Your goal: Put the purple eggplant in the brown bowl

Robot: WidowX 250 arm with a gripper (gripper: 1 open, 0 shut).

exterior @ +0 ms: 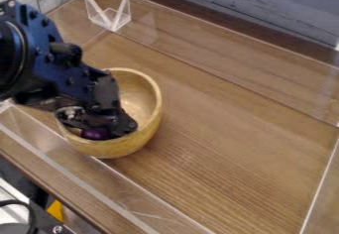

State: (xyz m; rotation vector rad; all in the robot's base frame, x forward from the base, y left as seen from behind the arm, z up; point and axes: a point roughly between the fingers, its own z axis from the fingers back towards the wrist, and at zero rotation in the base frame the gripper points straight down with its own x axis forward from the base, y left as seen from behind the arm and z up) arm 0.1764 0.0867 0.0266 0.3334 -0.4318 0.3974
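The small glossy purple eggplant (91,133) lies inside the round light-brown wooden bowl (143,109), low against its near-left wall, mostly hidden under my fingers. My black gripper (90,119) reaches down into the bowl right above the eggplant with its jaws spread wide; I cannot tell whether they touch it. The bowl sits on the brown wood-grain table (239,129), toward its left side, inside a clear plastic barrier (315,183). A small clear plastic stand (109,12) sits well apart at the far edge
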